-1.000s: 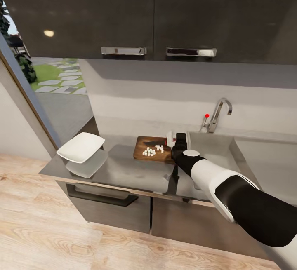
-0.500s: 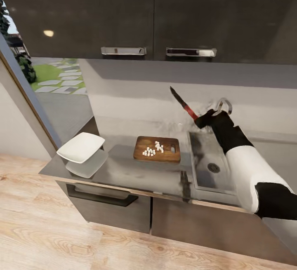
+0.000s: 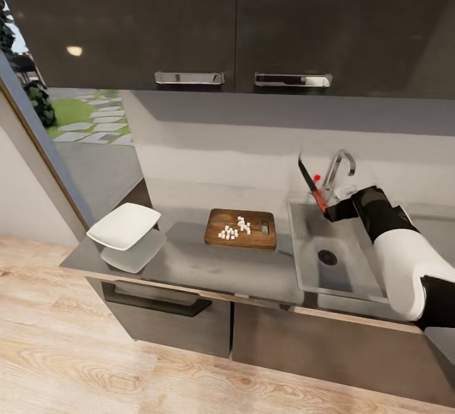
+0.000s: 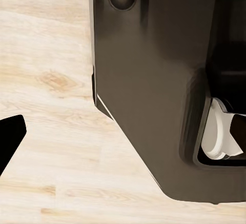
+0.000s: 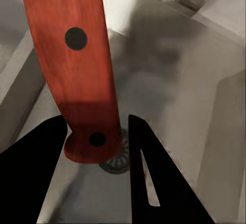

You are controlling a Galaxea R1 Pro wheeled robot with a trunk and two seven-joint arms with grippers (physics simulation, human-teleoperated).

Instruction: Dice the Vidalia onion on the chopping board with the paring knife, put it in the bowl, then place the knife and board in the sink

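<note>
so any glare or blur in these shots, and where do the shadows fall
Head view: glossy upper cabinets reflect a lamp spot; the bowl mirrors in the countertop. Right wrist view: the paring knife handle looms close, sink soft and smudgy behind. Left wrist view: sharp.

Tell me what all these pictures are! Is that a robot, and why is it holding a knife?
Yes, it is a robot in a pretend computer kitchen, steered by a person. The big picture comes from a camera on its head, looking down at the countertop. The other two come from small cameras near each claw.

The right claw pinches the paring knife by its orange-red handle and holds it above the sink, blade pointing up. In the right wrist view you see that handle very close, with the drain below it.

On the countertop lies the chopping board with little white pieces of diced onion on it. To the side sits the white bowl. The left wrist view looks down at the wooden floor beside the robot's dark body.
</note>
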